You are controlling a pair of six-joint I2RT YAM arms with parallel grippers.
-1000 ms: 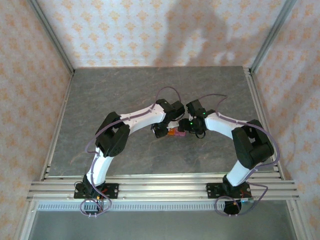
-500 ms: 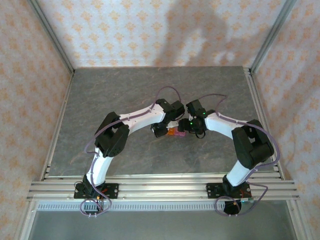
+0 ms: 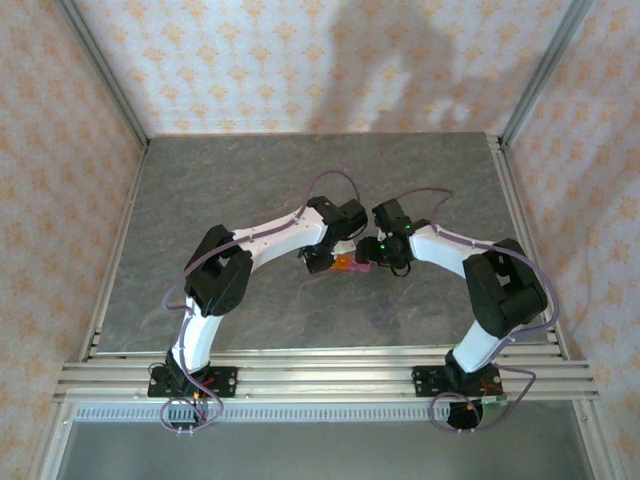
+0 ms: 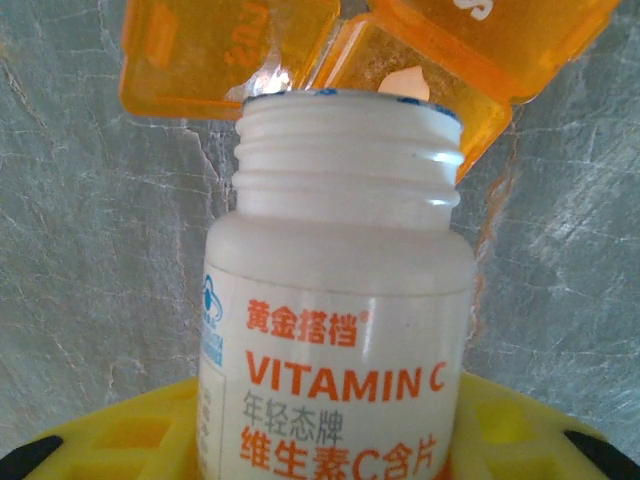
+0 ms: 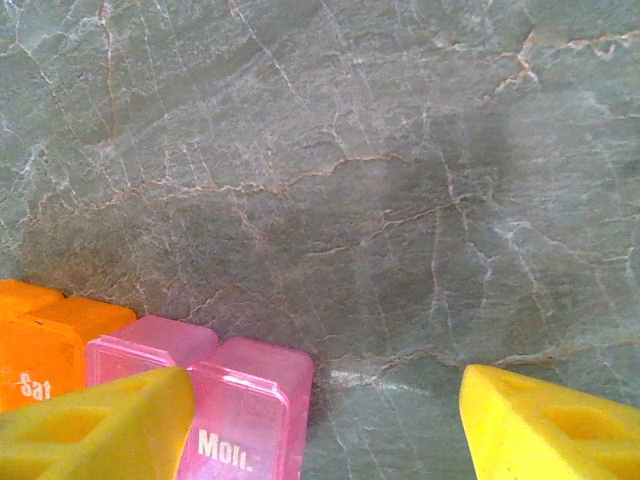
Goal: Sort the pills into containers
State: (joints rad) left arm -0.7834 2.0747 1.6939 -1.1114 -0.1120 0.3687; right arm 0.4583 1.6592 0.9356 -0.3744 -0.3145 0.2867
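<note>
Near edge: both arm bases sit on the rail [image 3: 320,372], well short of the containers [image 3: 350,265]. The left arm [image 3: 270,235] and right arm [image 3: 450,250] bend inward and meet at the strip, the left at its orange end and the right at its pink end.

Left jaws: closed on a white bottle [image 4: 335,330], with yellow fingers [image 4: 125,440] on either side of its lower body. The label reads VITAMIN C in orange. The cap is off and the threaded neck is bare. The mouth points at the containers' orange cells [image 4: 200,60] and overlaps them in the left wrist view. Touching or not, cannot tell. One orange cell looks open. A pale pill [image 4: 405,84] shows in it, just past the bottle's rim.

Right jaws: wide, holding nothing. One finger [image 5: 100,420] lies across the pink end cells [image 5: 250,400], one marked "Mon."; contact cannot be told. The other finger [image 5: 550,425] stands well clear of the strip, with bare tabletop [image 5: 350,200] between. An orange cell marked "Sat" [image 5: 35,365] adjoins the pink ones on the side away from that free finger.

Beyond the containers: grey veined tabletop, then a patterned wall [image 3: 300,60].
</note>
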